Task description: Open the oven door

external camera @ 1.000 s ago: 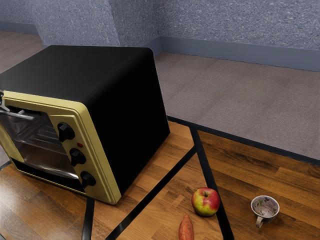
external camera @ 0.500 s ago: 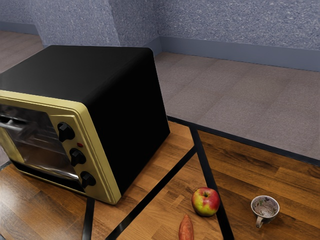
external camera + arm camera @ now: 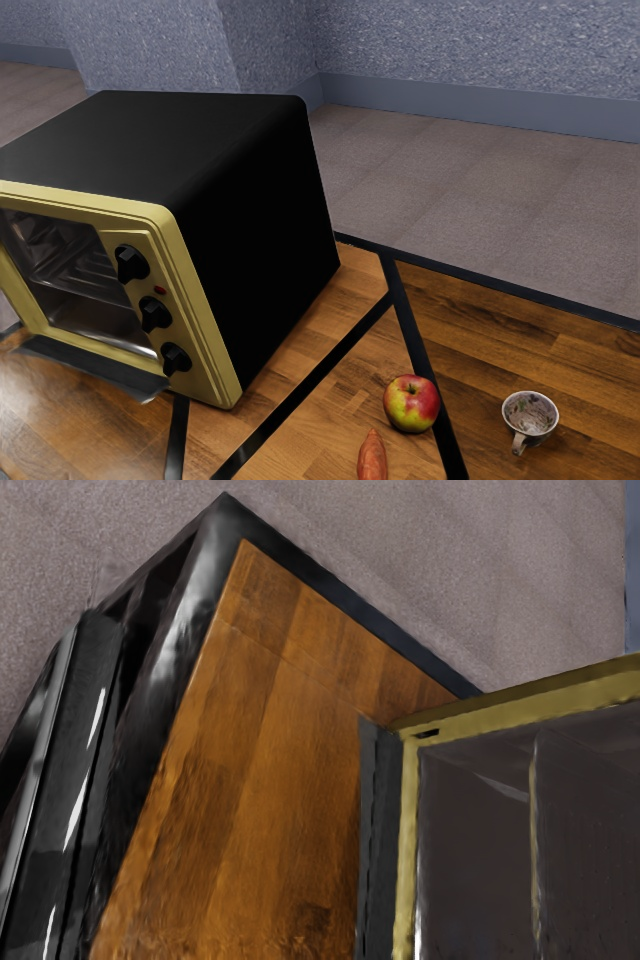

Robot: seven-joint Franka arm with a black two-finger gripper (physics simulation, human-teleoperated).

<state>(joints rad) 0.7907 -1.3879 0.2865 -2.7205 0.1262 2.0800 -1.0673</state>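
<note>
What worries us most from here is pushing on after the door has run out of travel: if our claw is bearing on the oven door [image 3: 92, 370], more downward force could strain its hinge or drag the toaster oven [image 3: 195, 200] forward across the wooden tabletop [image 3: 285, 740]. We cannot tell whether the claw is apart, together or clamped on the door, so a sideways retreat could snag it and pull it upward, and a turn toward the opening could knock the yellow front frame [image 3: 405, 850]. Should the hinge be springy, letting go too soon might let the door rise again. The door lies folded down low along the base of the oven's front, on the side our claw looks in from, with the cavity [image 3: 475, 850] uncovered ahead of the claw. Half a second ago the door was up across the front, its handle a blur near the top of the window; now it has dropped to the base. The apple [image 3: 411, 403] and the cup [image 3: 530, 416], beyond the oven from our claw, have not moved.
</note>
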